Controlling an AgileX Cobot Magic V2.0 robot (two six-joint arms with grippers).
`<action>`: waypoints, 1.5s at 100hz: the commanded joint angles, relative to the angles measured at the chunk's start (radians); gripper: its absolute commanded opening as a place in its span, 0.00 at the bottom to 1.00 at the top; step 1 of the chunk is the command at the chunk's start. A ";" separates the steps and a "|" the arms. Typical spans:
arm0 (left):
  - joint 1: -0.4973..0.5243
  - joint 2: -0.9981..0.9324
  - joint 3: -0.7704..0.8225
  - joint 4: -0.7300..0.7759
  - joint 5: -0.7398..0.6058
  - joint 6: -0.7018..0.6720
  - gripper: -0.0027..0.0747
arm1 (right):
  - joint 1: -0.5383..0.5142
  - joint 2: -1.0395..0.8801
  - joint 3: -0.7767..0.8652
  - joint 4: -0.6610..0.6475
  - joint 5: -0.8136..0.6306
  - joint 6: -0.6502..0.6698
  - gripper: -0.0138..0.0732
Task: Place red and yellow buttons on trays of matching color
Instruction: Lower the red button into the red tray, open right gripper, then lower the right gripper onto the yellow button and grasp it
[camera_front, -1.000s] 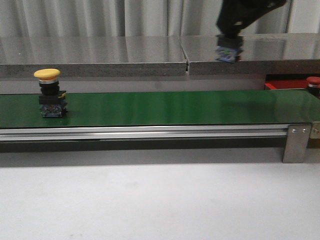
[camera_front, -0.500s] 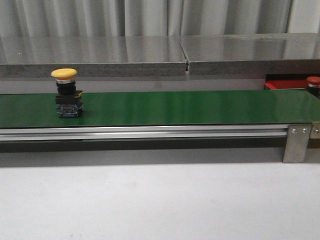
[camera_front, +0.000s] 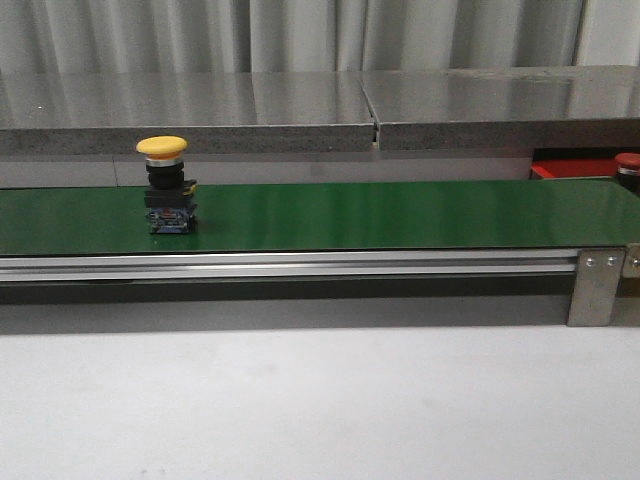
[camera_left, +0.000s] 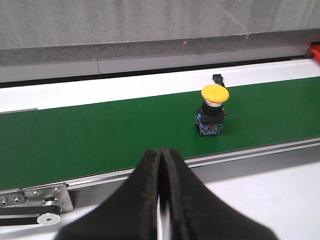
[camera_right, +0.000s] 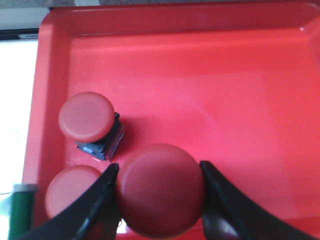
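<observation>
A yellow-capped button (camera_front: 165, 190) stands upright on the green belt (camera_front: 400, 215), left of its middle; the left wrist view shows this yellow button (camera_left: 214, 107) beyond my left gripper (camera_left: 161, 151), which hangs shut and empty over the belt's near rail. My right gripper (camera_right: 157, 168) is shut on the cap of a red button (camera_right: 161, 192) above the red tray (camera_right: 225, 90). Two more red buttons (camera_right: 86, 117) (camera_right: 72, 197) stand in that tray near one corner. The front view shows only a strip of the red tray (camera_front: 570, 168) and one red cap (camera_front: 628, 160) at the far right. Neither gripper shows there. No yellow tray shows.
A grey stone ledge (camera_front: 300, 110) runs behind the belt. An aluminium rail (camera_front: 290, 266) with a bracket (camera_front: 596, 285) edges the belt's front, with white tabletop (camera_front: 320, 400) before it. A small black part (camera_left: 217, 78) sits beyond the belt.
The yellow button has travelled to the right along the belt. The right arm, holding a button at the top of the front view a second ago, has left that view.
</observation>
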 joint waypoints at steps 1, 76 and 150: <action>-0.007 0.005 -0.028 -0.025 -0.060 0.001 0.01 | -0.007 -0.010 -0.072 0.021 -0.073 0.001 0.37; -0.007 0.005 -0.028 -0.025 -0.060 0.001 0.01 | -0.007 0.172 -0.256 0.018 -0.030 0.001 0.61; -0.007 0.005 -0.028 -0.025 -0.060 0.001 0.01 | 0.003 -0.040 -0.105 -0.018 0.083 -0.006 0.55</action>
